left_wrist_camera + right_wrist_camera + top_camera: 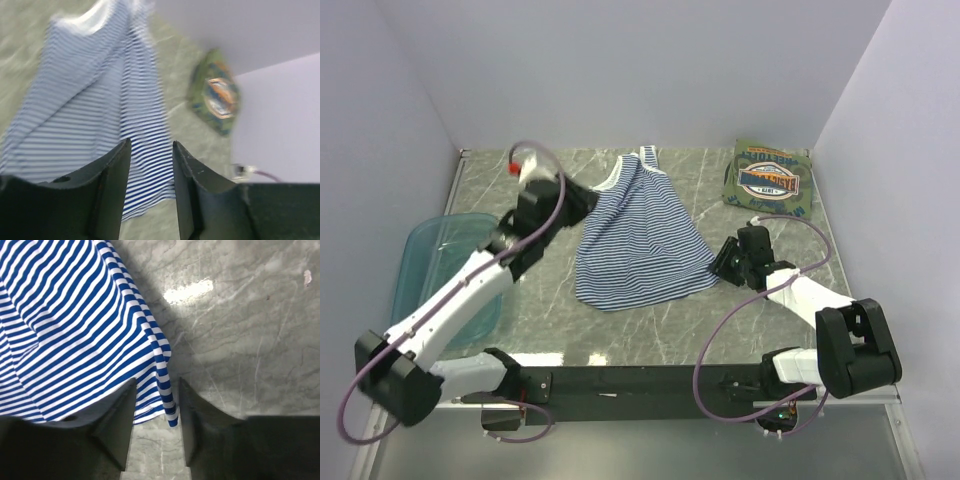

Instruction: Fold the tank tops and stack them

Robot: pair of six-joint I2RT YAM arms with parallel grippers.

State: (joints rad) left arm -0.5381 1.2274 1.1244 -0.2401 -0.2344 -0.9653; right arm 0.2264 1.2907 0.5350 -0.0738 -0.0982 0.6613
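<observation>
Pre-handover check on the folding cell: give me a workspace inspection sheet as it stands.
Surface: grey marbled tabletop, some glare.
Job's things: striped tank top lies mid-table, one side looks folded over; olive-green tank top lies folded at the far right corner; no third top seen.
Clutter: teal tub at the left edge, contents cannot be told.
Grippers: left end effector open, moving high above the table, holding nothing; right end effector open, over the striped top's lower right hem corner.
Cables: left purple cable loops above the wrist; right purple cable arcs to the base.
Surroundings: plain pale walls.
</observation>
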